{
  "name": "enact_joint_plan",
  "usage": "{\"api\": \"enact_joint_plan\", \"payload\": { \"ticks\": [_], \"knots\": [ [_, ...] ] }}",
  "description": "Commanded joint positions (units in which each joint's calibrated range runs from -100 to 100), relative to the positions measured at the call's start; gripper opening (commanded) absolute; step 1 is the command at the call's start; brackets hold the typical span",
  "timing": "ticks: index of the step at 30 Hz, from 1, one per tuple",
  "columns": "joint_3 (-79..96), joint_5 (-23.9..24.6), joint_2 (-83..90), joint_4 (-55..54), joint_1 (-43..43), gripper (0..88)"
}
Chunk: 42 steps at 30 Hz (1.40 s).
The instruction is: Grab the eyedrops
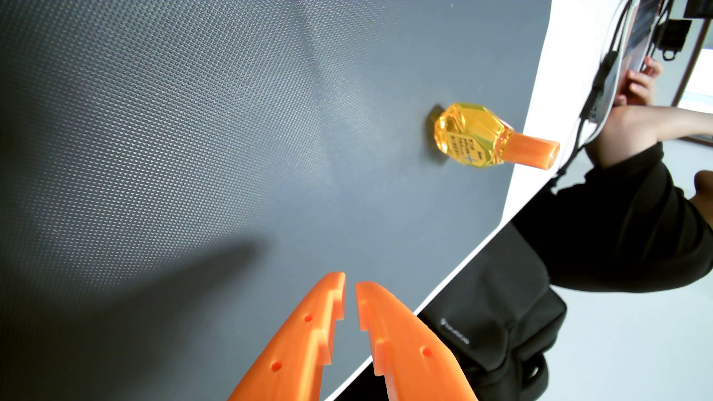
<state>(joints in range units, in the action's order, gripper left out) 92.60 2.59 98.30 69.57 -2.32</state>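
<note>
The robot looks to be at the reaching step. Its orange plastic hand (350,284) holds nothing yet. The two toothed fingers (308,339) come in from the bottom middle of the wrist view, and the tips sit almost together, with only a thin gap between them.

The small see-through yellow eyedrops bottle with an orange cap (487,138) is in the upper right of the frame, well apart from the hand. It stands on the dark grey bumpy mat (193,135) that covers the worktop, close to the mat's right edge. Its cap points to the right in the picture.

Next, I think the hand must open wider, move up and to the right, and close around the bottle.

A person's arm in a black sleeve (632,216) is at the right edge, beyond the white worktop (540,96).
</note>
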Motion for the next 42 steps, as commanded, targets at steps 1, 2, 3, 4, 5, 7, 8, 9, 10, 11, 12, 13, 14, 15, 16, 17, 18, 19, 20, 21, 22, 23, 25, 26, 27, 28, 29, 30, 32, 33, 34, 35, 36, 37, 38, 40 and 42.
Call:
{"api": "enact_joint_plan", "payload": {
  "ticks": [1, 2, 3, 4, 5, 7, 8, 9, 10, 11, 12, 13, 14, 15, 16, 17, 18, 19, 20, 21, 22, 23, 25, 26, 27, 28, 29, 30, 32, 33, 34, 35, 36, 37, 38, 40, 42],
  "knots": [
    [-0.70, -0.16, 0.25, -0.04, -0.17, 1.1],
    [-0.70, -0.16, 0.25, -0.04, -0.17, 1.1],
    [-0.70, -0.16, 0.25, -0.04, -0.17, 1.1],
    [-0.70, -0.16, 0.25, -0.04, -0.17, 1.1],
    [-0.70, -0.16, 0.25, -0.04, -0.17, 1.1],
    [-0.70, -0.16, 0.25, -0.04, -0.17, 1.1],
    [-0.70, -0.16, 0.25, -0.04, -0.17, 1.1],
    [-0.70, -0.16, 0.25, -0.04, -0.17, 1.1],
    [-0.70, -0.16, 0.25, -0.04, -0.17, 1.1],
    [-0.70, -0.16, 0.25, -0.04, -0.17, 1.1],
    [-0.70, -0.05, 0.25, -0.04, -0.01, 1.1],
    [-0.70, 0.05, 0.25, -0.21, 0.16, 1.1],
    [-0.70, -0.16, 0.25, -0.30, 0.24, 1.1],
    [-0.70, -0.21, 0.25, -0.38, 0.24, 1.1],
    [-0.61, -0.21, 0.25, -0.47, 0.33, 1.1],
    [-0.61, -0.26, 0.25, -0.47, 0.33, 1.1],
    [-0.61, -0.26, 0.25, -0.56, 0.33, 1.1],
    [-0.61, -0.26, 0.25, -0.56, 0.33, 1.1],
    [-0.61, -0.26, 0.25, -0.56, 0.33, 1.1],
    [-0.43, -0.05, 0.25, -1.33, 0.33, 1.1],
    [-0.25, 0.11, 0.25, -2.03, -0.01, 1.1],
    [-0.25, 0.21, 0.25, -2.55, -0.25, 1.0],
    [-1.78, 1.00, 0.25, -3.32, -0.50, 1.0],
    [-3.49, 1.68, -0.60, -3.24, -0.92, 1.0],
    [-4.84, 1.83, -0.68, -2.72, -1.09, 1.0],
    [-6.28, 1.31, -1.02, -1.68, -1.17, 1.0],
    [-7.36, 0.52, -1.36, -1.33, -1.25, 1.0],
    [-8.26, -0.52, -1.87, -1.25, -1.17, 1.0],
    [-10.07, -2.41, -3.57, -1.25, -0.67, 1.0],
    [-11.24, -3.35, -4.76, -1.25, -0.67, 1.0],
    [-12.23, -4.24, -5.95, -1.33, -0.59, 1.0],
    [-13.13, -5.18, -7.22, -1.59, -0.59, 1.0],
    [-14.48, -6.28, -8.84, -2.03, -0.59, 1.0],
    [-16.01, -7.38, -10.79, -2.11, -0.59, 1.0],
    [-17.63, -8.22, -12.57, -2.11, -0.59, 1.0],
    [-21.59, -10.21, -17.75, -1.94, -0.59, 1.0],
    [-25.55, -11.72, -23.19, -1.94, -0.59, 1.1]
  ]
}}
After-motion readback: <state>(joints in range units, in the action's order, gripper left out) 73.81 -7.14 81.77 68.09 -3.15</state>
